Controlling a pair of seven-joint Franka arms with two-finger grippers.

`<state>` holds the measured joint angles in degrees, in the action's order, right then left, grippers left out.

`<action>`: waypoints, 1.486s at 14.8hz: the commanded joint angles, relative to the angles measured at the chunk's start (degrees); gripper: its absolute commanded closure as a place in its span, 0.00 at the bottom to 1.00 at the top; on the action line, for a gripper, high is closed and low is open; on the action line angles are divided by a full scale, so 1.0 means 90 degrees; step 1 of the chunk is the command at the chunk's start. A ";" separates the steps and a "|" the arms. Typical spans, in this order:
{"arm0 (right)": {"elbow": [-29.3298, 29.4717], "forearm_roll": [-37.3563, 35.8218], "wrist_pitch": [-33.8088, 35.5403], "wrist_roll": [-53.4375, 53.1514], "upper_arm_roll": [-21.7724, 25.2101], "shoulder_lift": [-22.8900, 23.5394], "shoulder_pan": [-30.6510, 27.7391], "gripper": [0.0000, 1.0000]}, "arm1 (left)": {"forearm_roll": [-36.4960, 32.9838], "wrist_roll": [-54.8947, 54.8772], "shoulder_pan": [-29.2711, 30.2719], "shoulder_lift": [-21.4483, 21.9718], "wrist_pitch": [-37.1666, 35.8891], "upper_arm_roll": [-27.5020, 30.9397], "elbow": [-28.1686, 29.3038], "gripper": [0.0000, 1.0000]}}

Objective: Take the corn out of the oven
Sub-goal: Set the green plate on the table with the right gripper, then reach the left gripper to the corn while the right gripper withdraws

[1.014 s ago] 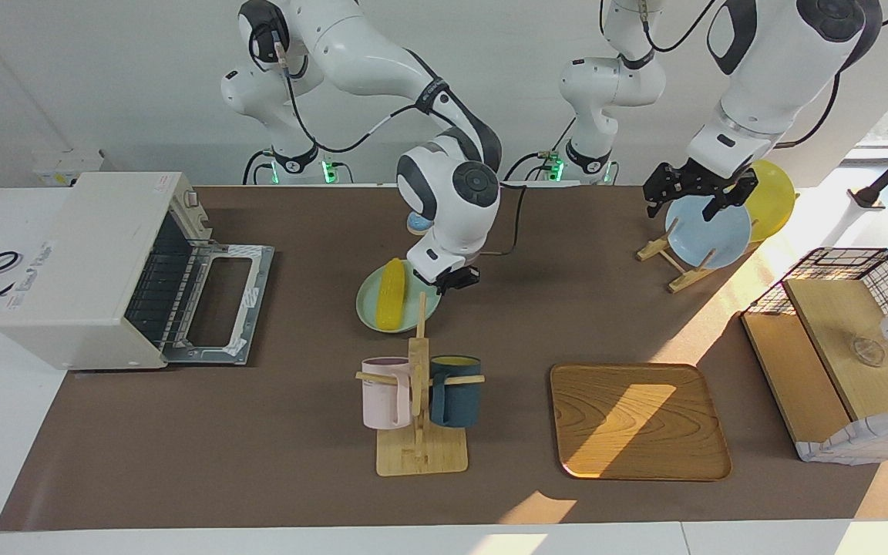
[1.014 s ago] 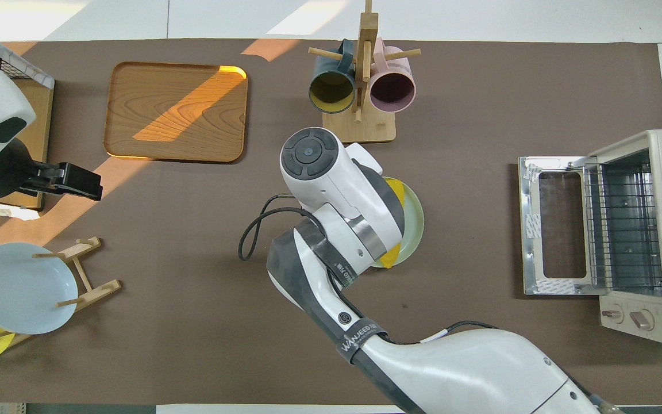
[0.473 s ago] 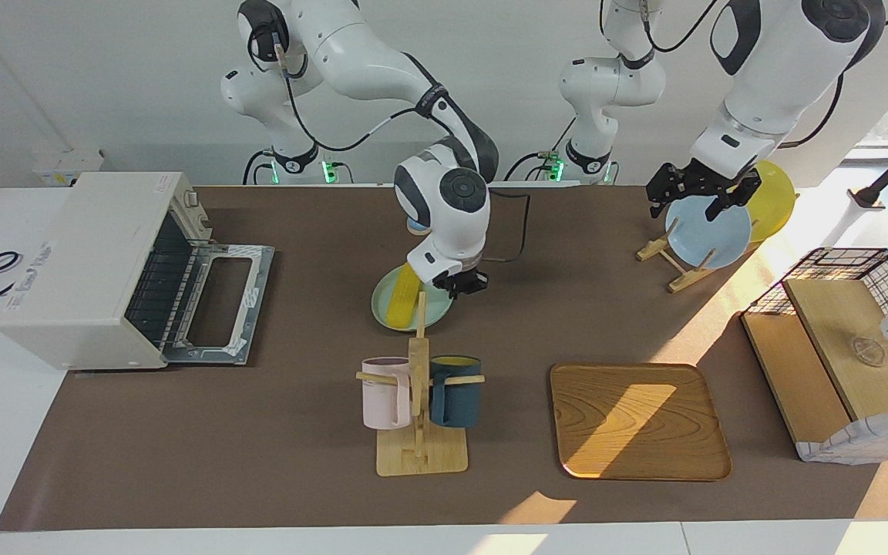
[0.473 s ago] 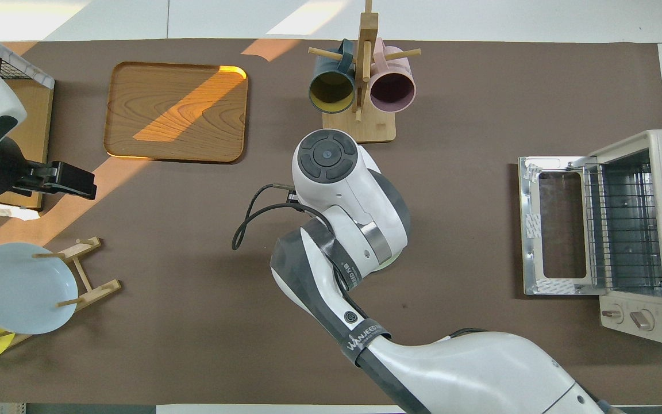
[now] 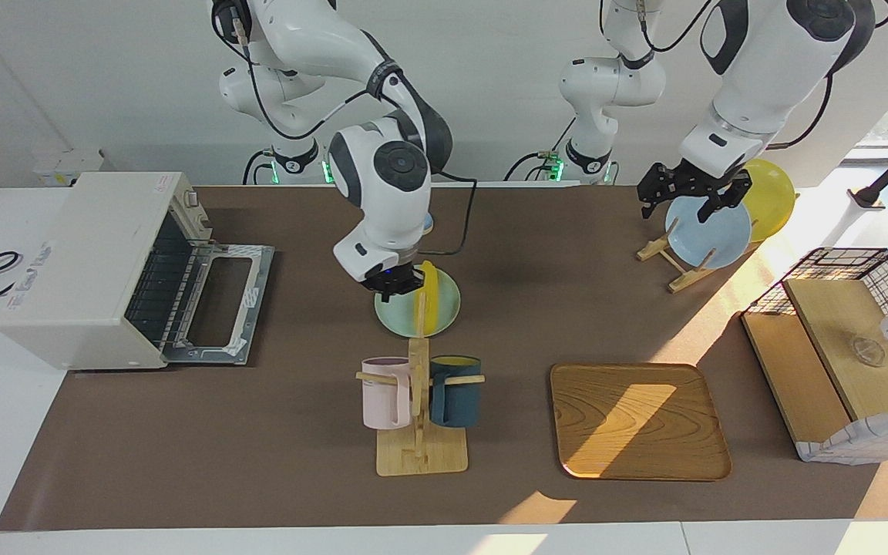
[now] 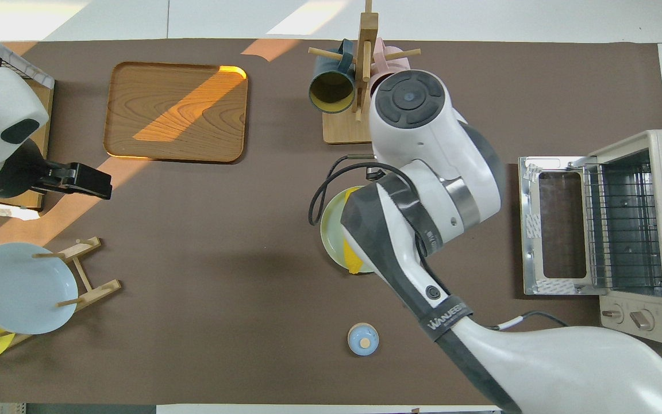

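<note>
Brown table (image 5: pixel 274 432): corn (image 5: pixel 430 297) stays plated; right hand (image 5: pixel 391 287) shifted ovenward, seemingly empty.

The scene is brightly but unevenly lit. Hard sunlight is thrown in from the left arm's end, laying warm bands across the wooden tray (image 5: pixel 639 420) and the worktop (image 5: pixel 259 432). The worktop's sunlit edge is washed out by glare. Soft shadows are cast beneath the arms. Focus is sharp throughout.
</note>
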<state>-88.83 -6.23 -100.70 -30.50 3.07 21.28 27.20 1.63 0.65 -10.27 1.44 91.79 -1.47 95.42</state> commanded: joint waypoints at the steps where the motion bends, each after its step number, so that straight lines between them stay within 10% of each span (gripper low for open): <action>1: -0.1036 -0.0284 -0.0197 0.0498 -0.0077 -0.0479 -0.0443 1.00 | -0.0044 0.0248 -0.0459 0.0250 0.0523 0.0046 0.0530 0.00; 9: -0.3409 -0.0557 -0.2216 0.1230 -0.0077 -0.1105 -0.1635 1.00 | 0.0804 0.1041 -0.1884 -0.0811 0.1860 0.0046 0.0580 0.00; 18: -0.3617 -0.0889 -0.2433 0.1661 -0.0077 -0.1124 -0.2094 1.00 | 0.1059 0.1949 -0.3379 -0.3048 0.3238 0.0076 -0.0543 0.00; 22: -0.3714 -0.0889 -0.2580 0.1709 -0.0087 -0.1124 -0.2309 1.00 | 0.0923 0.1950 -0.3468 -0.3323 0.3716 0.0076 -0.0408 0.00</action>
<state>-119.71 -12.80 -121.74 -15.91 3.16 12.78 8.66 10.32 17.92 -40.58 -26.77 123.38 -1.83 92.55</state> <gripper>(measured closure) 0.991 0.000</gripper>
